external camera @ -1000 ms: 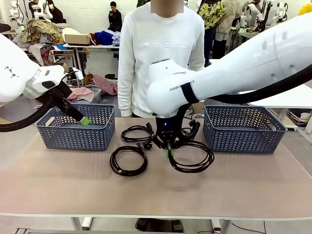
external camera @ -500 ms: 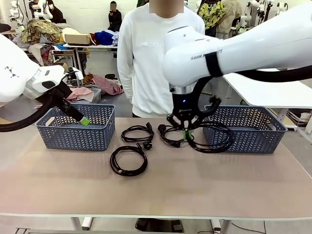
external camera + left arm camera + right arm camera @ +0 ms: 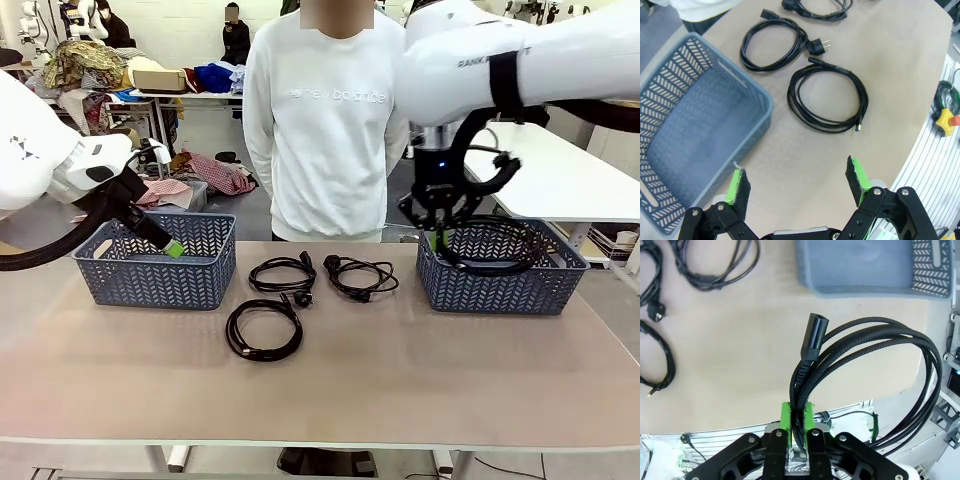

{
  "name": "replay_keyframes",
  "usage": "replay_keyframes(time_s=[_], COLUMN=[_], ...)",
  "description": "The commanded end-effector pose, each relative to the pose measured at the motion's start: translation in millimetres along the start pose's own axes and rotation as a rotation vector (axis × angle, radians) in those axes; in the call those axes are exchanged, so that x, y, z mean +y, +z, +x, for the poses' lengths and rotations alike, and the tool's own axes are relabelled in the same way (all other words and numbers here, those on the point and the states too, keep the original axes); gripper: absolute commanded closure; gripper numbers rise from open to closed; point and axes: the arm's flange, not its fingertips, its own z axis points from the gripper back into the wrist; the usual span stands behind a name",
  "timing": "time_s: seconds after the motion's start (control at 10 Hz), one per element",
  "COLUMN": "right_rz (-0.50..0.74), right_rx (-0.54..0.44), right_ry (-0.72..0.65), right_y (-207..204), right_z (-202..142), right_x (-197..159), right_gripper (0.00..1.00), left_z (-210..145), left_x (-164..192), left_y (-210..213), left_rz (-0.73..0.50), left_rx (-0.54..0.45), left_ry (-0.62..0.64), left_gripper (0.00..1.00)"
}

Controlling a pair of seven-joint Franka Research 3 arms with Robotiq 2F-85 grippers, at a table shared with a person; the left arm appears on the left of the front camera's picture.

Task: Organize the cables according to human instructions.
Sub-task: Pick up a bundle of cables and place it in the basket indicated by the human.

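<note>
My right gripper (image 3: pixel 440 233) is shut on a coiled black cable (image 3: pixel 497 252), which hangs as a loop just in front of the right basket (image 3: pixel 500 292). In the right wrist view the green pads (image 3: pixel 785 416) pinch the cable's (image 3: pixel 870 337) bundled strands, with a plug sticking up above them. Three more cables lie on the table: one (image 3: pixel 282 273) at the back, one (image 3: pixel 361 276) to its right, and one (image 3: pixel 264 331) nearer me. My left gripper (image 3: pixel 173 247) hovers open over the table beside the left basket (image 3: pixel 150 286). Its wrist view shows the open gripper (image 3: pixel 797 172) above bare tabletop.
A person in a white sweatshirt (image 3: pixel 330 120) stands at the far side between the two baskets. The left basket (image 3: pixel 690 140) holds nothing. The near half of the tabletop (image 3: pixel 330 400) is bare.
My right arm lifted one cable off the middle of the table and carried it up and to the right, to just in front of the right basket. The left arm has stayed still.
</note>
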Motion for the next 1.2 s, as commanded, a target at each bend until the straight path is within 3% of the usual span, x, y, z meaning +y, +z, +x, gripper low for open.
replay_keyframes(time_s=[0.0, 0.4, 0.5, 1.0, 1.1], right_rz=[-0.018, 0.022, -0.001, -0.001, 0.001], right_rx=[-0.017, -0.041, 0.004, 0.004, 0.001], right_ry=[0.02, 0.024, -0.003, -0.003, 0.01], right_y=[-1, -3, -5, -5, -6], right_z=[13, 44, 34, 34, 35], right_x=[-24, -58, -49, -49, -49], right_gripper=[1.0, 1.0, 1.0, 1.0, 0.88], left_z=[-2, -2, -2, -2, -2], left_x=[3, 3, 3, 3, 3], left_y=[0, 0, 0, 0, 0], left_rz=[-0.018, -0.018, -0.018, -0.018, -0.018], left_rx=[-0.013, -0.013, -0.013, -0.013, -0.013], left_ry=[-0.009, -0.009, -0.009, -0.009, -0.009], left_gripper=[0.0, 0.0, 0.0, 0.0, 0.0])
